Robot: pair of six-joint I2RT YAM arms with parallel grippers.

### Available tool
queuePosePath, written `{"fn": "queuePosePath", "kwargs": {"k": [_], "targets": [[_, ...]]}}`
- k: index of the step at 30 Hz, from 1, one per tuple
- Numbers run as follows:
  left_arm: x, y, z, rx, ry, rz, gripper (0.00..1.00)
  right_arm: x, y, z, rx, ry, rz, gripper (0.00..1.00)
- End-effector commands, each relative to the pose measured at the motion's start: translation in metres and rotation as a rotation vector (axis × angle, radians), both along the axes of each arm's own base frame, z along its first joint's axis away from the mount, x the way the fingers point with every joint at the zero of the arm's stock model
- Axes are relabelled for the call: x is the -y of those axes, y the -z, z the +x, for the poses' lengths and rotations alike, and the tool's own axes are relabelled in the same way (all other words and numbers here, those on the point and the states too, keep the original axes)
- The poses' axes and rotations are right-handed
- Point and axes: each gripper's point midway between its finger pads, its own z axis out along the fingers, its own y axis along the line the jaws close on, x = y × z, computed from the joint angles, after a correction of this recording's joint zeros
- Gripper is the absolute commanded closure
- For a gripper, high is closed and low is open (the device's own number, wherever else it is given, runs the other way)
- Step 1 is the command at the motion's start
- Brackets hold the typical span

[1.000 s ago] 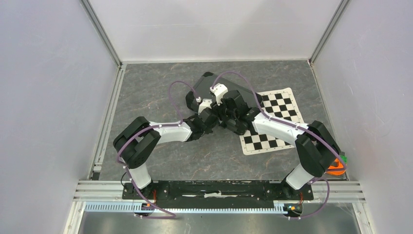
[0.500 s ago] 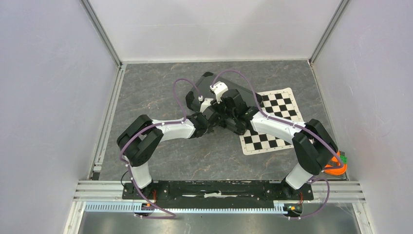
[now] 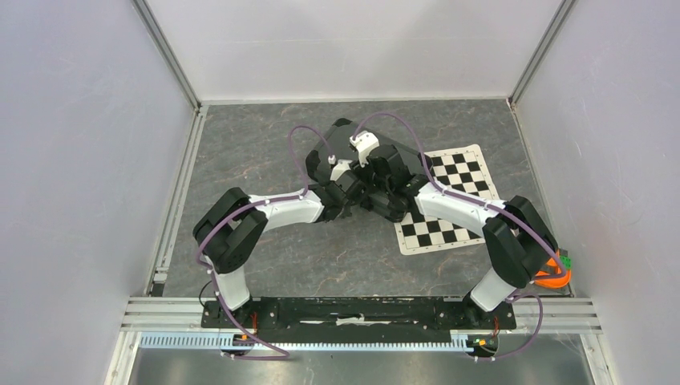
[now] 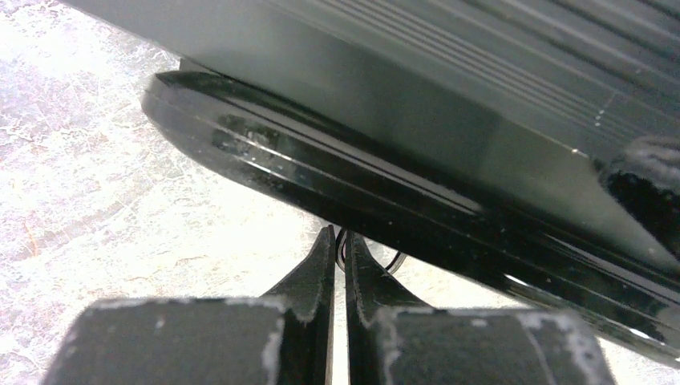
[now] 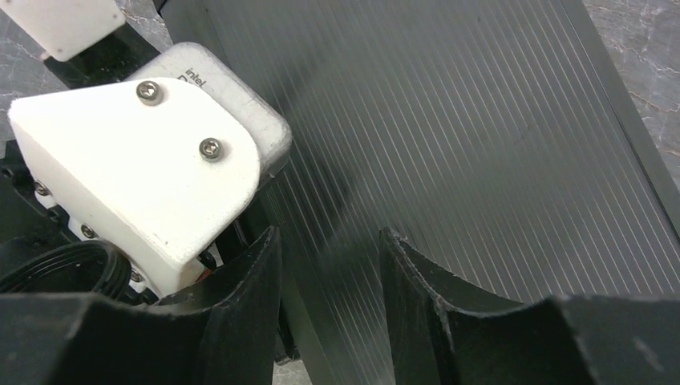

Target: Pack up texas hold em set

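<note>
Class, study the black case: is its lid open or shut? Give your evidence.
Shut, it seems: the black case lies flat with its ribbed outer face up, and none of its inside shows. Whether it is latched: cannot tell.

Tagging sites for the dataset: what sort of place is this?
Probably a lab robot cell: plain white enclosure walls, an aluminium rail along the near edge, a checkered mat on the grey tabletop.

A lab robot cell: white partition walls (image 3: 353, 48), aluminium framing (image 3: 160, 309), grey tabletop (image 3: 257, 152).
</note>
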Motion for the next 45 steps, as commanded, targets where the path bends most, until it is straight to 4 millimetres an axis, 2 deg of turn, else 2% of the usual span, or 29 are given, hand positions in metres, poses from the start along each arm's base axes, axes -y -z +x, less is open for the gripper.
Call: {"fn": "queuePosePath", "kwargs": {"k": [1, 4, 6, 13, 17, 20, 23, 27, 28, 32, 37, 39, 45], "targets": [[-0.100, 0.051, -0.095, -0.441, 0.026, 0.452, 0.98, 0.046, 0.077, -0.039, -0.143, -0.050, -0.346, 0.52], [-0.101, 0.047, -0.093, -0.438, 0.023, 0.469, 0.98, 0.046, 0.076, -0.039, -0.144, -0.051, -0.339, 0.52], [-0.096, 0.037, -0.085, -0.381, 0.005, 0.433, 0.98, 0.045, 0.073, -0.039, -0.138, -0.048, -0.319, 0.52], [-0.046, -0.016, -0.045, -0.155, 0.026, 0.111, 0.98, 0.043, 0.053, -0.037, -0.130, -0.052, -0.165, 0.52], [-0.015, -0.037, -0.032, -0.053, 0.074, -0.093, 0.98, 0.040, 0.044, -0.039, -0.133, -0.073, -0.115, 0.52], [-0.005, -0.042, -0.027, -0.025, 0.092, -0.155, 0.98, 0.038, 0.040, -0.041, -0.136, -0.082, -0.101, 0.52], [-0.001, -0.039, -0.024, -0.019, 0.104, -0.179, 0.98, 0.035, 0.036, -0.043, -0.138, -0.093, -0.081, 0.52], [-0.006, -0.030, -0.024, -0.027, 0.082, -0.184, 0.98, 0.033, 0.031, -0.052, -0.145, -0.122, -0.046, 0.53], [-0.008, -0.033, -0.023, -0.010, 0.073, -0.192, 0.98, 0.033, 0.030, -0.056, -0.144, -0.131, -0.036, 0.52], [-0.020, -0.041, -0.026, 0.071, 0.039, -0.297, 0.85, 0.030, 0.013, -0.066, -0.116, -0.164, 0.024, 0.50], [-0.017, -0.049, -0.026, 0.135, 0.104, -0.516, 0.63, 0.031, -0.014, -0.074, -0.069, -0.163, 0.098, 0.48], [-0.014, -0.056, -0.022, 0.192, 0.135, -0.569, 0.60, 0.034, -0.023, -0.075, -0.042, -0.149, 0.117, 0.44], [-0.002, -0.066, -0.016, 0.296, 0.215, -0.652, 0.52, 0.038, -0.042, -0.073, -0.011, -0.149, 0.097, 0.40]]}}
